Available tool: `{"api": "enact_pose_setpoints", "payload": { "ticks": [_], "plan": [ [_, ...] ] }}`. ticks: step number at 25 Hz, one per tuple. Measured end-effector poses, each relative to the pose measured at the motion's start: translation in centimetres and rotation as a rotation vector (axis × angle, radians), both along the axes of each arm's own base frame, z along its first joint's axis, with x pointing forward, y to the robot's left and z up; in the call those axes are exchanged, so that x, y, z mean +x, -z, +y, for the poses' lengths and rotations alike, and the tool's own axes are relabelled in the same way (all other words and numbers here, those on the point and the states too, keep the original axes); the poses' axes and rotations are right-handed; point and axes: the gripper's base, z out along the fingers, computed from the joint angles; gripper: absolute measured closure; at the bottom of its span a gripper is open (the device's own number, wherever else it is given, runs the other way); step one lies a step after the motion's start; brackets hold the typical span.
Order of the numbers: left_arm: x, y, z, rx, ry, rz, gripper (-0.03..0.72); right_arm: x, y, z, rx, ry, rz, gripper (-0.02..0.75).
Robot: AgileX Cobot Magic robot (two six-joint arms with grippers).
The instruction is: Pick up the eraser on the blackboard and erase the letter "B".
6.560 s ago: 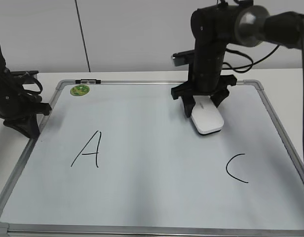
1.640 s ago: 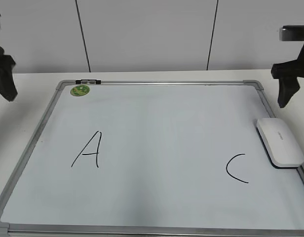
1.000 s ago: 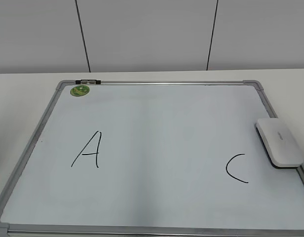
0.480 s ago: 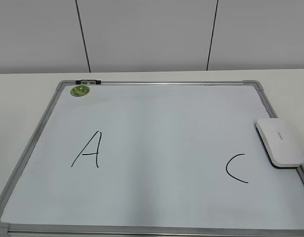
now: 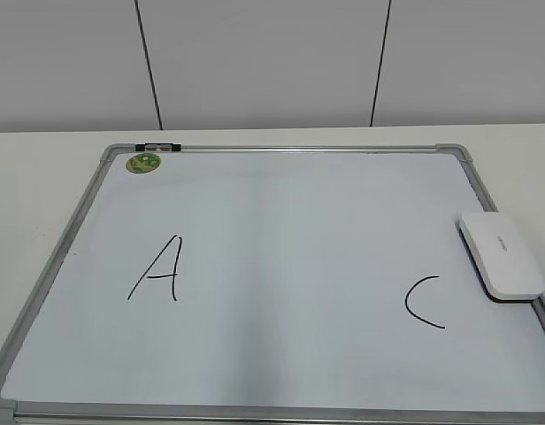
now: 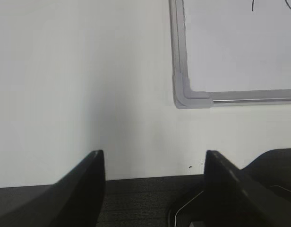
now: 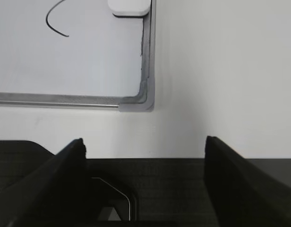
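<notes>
The blackboard [image 5: 281, 409], a white board with a grey frame, lies flat on the table. The white eraser [image 5: 502, 256] rests on its right edge; its end also shows in the right wrist view [image 7: 129, 6]. No letter "B" shows on the board; only a black "A" [image 5: 156, 268] and a black "C" [image 5: 423, 302] are there. Neither gripper shows in the exterior view. My left gripper [image 6: 154, 163] is open and empty over the table's near edge, off the board's near left corner [image 6: 188, 97]. My right gripper [image 7: 144, 150] is open and empty off the near right corner [image 7: 141, 101].
A small round green magnet [image 5: 142, 162] sits at the board's far left corner, beside a dark clip [image 5: 157, 146] on the frame. White table [image 5: 42, 168] surrounds the board. A grey panelled wall stands behind.
The right gripper let go of the eraser, which now lies at the board's right edge. Both arms drew out of the exterior view. Nothing has moved in the last second.
</notes>
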Motion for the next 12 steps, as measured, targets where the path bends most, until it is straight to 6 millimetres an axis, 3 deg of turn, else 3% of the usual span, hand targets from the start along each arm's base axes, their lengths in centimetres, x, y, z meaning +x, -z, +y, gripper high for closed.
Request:
{"api": "enact_pose_setpoints", "payload": {
  "ticks": [4,12],
  "plan": [
    [0.2,0.2,-0.1,-0.001,0.015,-0.019,0.197,0.2,2.0,0.0,-0.017,0.002,0.066,0.164],
    [0.5,0.5,0.0,0.006,0.017,-0.042,0.198,0.9,2.9,0.0,-0.024,-0.005,0.017,0.164]
  ]
}}
